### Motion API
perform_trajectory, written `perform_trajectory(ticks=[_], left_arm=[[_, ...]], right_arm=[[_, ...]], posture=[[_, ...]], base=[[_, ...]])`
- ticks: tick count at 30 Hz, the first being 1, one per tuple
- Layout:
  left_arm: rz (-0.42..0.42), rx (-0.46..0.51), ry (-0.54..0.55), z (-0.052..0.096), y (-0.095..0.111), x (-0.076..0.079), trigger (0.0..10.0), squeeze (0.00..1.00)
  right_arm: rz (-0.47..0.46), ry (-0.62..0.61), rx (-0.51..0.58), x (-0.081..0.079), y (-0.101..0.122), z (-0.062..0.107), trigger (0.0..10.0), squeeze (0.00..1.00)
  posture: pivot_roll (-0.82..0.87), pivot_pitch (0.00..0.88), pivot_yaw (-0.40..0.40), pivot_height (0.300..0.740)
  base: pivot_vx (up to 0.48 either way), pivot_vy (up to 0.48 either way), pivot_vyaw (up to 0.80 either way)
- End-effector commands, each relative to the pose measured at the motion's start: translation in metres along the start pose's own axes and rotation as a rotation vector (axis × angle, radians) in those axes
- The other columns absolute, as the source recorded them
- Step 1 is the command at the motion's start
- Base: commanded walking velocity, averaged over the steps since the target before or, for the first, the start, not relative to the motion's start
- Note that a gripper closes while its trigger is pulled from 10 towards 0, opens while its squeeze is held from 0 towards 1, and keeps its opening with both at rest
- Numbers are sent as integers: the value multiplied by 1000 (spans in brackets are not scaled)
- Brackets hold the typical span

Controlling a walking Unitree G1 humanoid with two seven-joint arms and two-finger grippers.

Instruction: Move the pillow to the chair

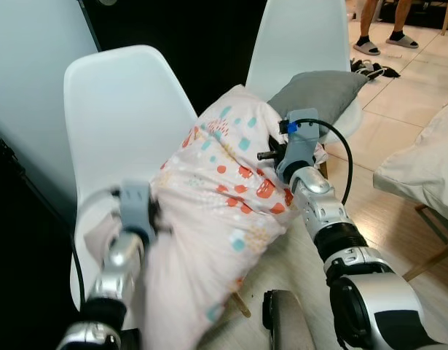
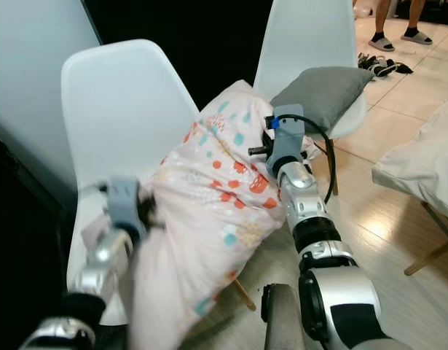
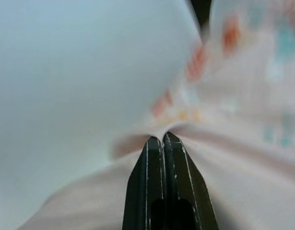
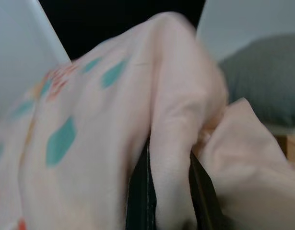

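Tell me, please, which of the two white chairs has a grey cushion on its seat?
The farther chair, on the robot's right, holds the grey cushion; the nearer chair has the patterned pillow against it.

Soft cloth on smooth plastic
The patterned pillow [image 1: 224,189] is matt cloth; the white chair [image 1: 118,117] under it looks smooth, slightly glossy plastic.

Dim indoor light, wrist views seemingly defocused

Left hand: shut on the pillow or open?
Shut. The left hand has its fingers pressed together, pinching a gathered fold of the pillow.
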State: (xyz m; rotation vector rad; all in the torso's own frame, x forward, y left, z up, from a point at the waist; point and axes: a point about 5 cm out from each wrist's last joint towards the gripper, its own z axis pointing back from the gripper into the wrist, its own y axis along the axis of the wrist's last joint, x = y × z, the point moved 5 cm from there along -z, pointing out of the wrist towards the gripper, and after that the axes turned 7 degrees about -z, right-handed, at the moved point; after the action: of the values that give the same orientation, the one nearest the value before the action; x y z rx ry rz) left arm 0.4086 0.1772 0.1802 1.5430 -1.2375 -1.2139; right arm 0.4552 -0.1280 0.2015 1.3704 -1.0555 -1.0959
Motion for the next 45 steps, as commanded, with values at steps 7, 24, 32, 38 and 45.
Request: perform_trajectory(ticks=[7,24,32,38,45], left_arm=[[-143,196,159,-11,71,-29,0,0],[-280,-102,170,22,23,-10,0,0],[-314,-210,225,29,3,-23,10000,1000],[-318,-254,273,31,0,-32,10000,1000],[-403,-205,324,27,21,-45,10000,1000]], right_arm=[[117,73,-293,-12,-68,14,10000,0],[194,299,-475,-47,-109,33,10000,0],[119,330,-402,-54,-96,29,10000,1000],[22,340,-331,-54,-80,26,10000,1000],[24,157,-364,-1,-80,26,10000,1000]], posture=[[-183,107,85,396],[-168,117,76,396],[-170,116,78,396],[-171,116,76,396],[-178,117,76,396]], base=[[0,0,0],[0,0,0],[0,0,0],[0,0,0],[0,0,0]])
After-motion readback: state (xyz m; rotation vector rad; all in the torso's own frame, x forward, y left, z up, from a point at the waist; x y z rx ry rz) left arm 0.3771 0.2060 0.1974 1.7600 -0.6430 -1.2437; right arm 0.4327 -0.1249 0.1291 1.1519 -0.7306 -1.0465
